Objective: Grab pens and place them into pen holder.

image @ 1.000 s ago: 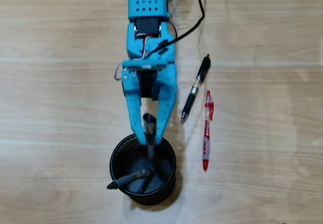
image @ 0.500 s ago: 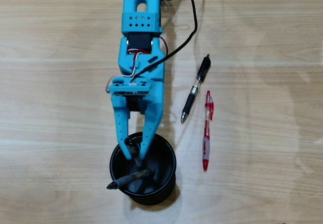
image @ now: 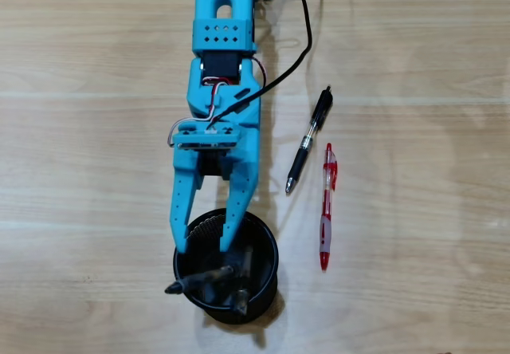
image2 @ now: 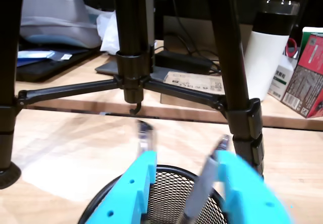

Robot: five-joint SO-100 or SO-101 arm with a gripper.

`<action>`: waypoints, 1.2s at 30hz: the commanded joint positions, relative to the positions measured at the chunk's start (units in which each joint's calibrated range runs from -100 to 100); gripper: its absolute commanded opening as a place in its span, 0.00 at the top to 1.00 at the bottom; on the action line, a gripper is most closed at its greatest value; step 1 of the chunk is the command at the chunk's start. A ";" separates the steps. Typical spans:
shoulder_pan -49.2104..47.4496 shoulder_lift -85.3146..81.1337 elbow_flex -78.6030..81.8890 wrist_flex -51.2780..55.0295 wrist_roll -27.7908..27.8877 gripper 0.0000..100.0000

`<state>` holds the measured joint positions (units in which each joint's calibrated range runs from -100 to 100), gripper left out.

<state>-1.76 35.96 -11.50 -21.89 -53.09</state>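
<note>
Wood table (image: 96,171): pen holder (image: 269,273), black pen (image: 308,140), red pen (image: 327,206)

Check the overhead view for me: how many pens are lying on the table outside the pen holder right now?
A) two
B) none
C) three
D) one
A: in the overhead view a black pen and a red pen lie side by side on the wood to the right of the pen holder, while the open tool hangs over the holder's mouth.

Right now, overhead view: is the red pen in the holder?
No. The red pen lies on the table, right of the holder.
</note>
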 commanded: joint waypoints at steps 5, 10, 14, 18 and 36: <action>-1.55 -24.41 6.04 27.18 0.59 0.98; -2.37 -38.94 9.02 50.25 3.94 0.98; -3.91 -48.35 12.53 65.84 4.15 0.98; -6.37 -56.33 20.01 72.98 4.04 0.98; -24.70 -52.47 45.61 58.78 -12.57 0.98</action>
<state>-24.85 -19.42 36.44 37.63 -62.96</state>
